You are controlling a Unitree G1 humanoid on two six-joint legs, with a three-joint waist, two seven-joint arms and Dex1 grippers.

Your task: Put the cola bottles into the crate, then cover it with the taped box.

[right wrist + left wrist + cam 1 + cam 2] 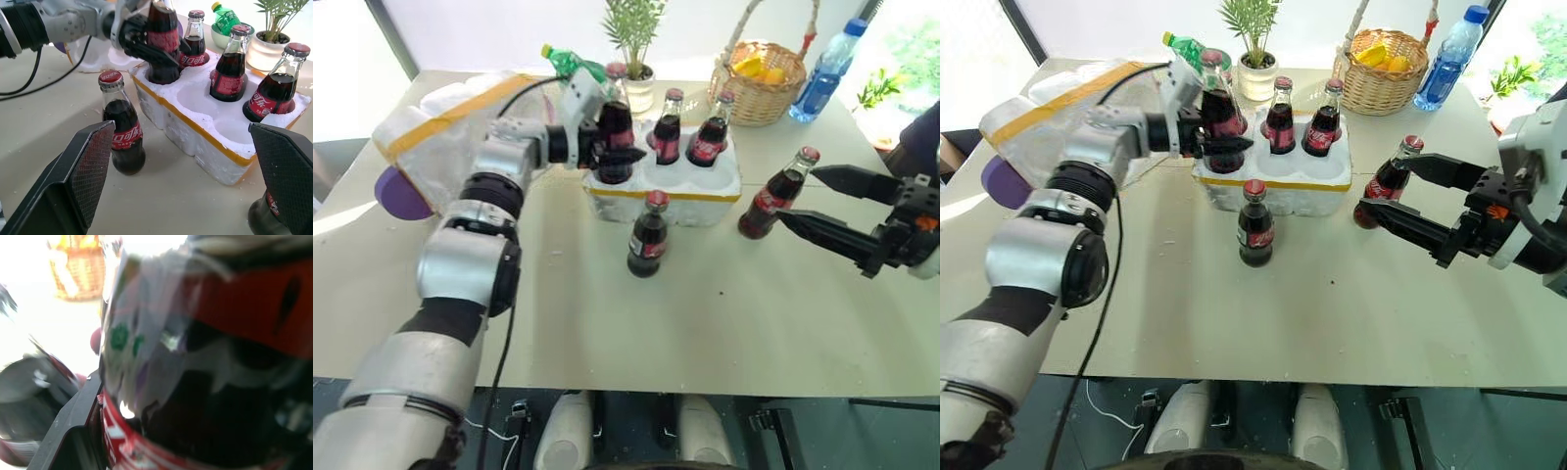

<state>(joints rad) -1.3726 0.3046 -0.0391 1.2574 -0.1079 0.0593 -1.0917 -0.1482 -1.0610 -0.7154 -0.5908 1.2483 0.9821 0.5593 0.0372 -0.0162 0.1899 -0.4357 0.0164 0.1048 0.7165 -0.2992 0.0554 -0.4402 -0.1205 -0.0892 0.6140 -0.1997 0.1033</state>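
Note:
My left gripper (607, 147) is shut on a cola bottle (615, 125) whose base is down in the front left hole of the crate (666, 191), a low white foam block with a yellow band. Three more cola bottles (230, 63) stand in other holes. One cola bottle (648, 235) stands on the table in front of the crate. Another (773, 196) stands to the crate's right, by the fingertips of my open right gripper (800, 196). The taped box (440, 122) lies at the far left.
A green plastic bottle (570, 61) and a potted plant (633, 54) stand behind the crate. A wicker basket (759, 83) and a blue-capped water bottle (827, 69) are at the back right. A purple object (399, 193) pokes out under the taped box.

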